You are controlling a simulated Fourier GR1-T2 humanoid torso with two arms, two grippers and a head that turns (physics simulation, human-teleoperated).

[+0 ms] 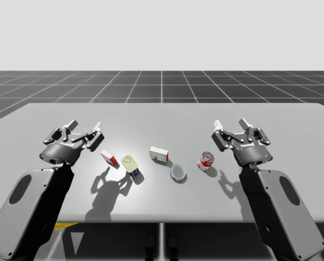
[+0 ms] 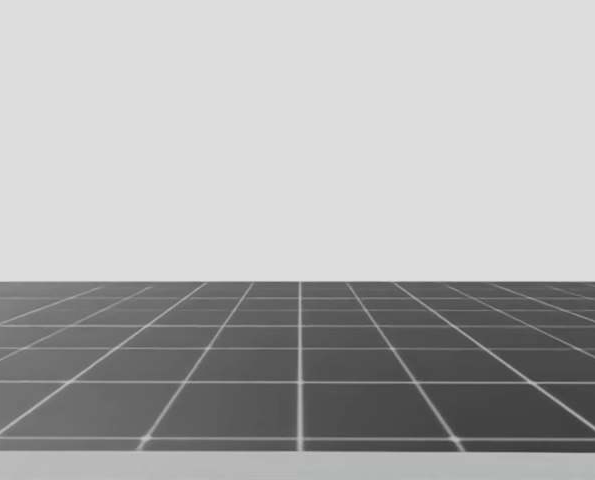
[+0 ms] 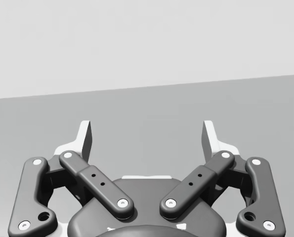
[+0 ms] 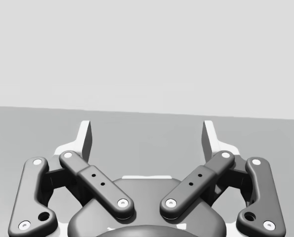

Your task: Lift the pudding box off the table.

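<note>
Pudding box [image 1: 159,154] of white-and-red cardboard stands just behind the round blue tin [image 1: 178,173], long axis crosswise, back face hidden. Our left tool [image 1: 85,126] and right tool [image 1: 230,123] gape empty.

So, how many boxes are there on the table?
2. The red box lies left of the yellow can; the white box lies right of it. None seems hidden.
</note>
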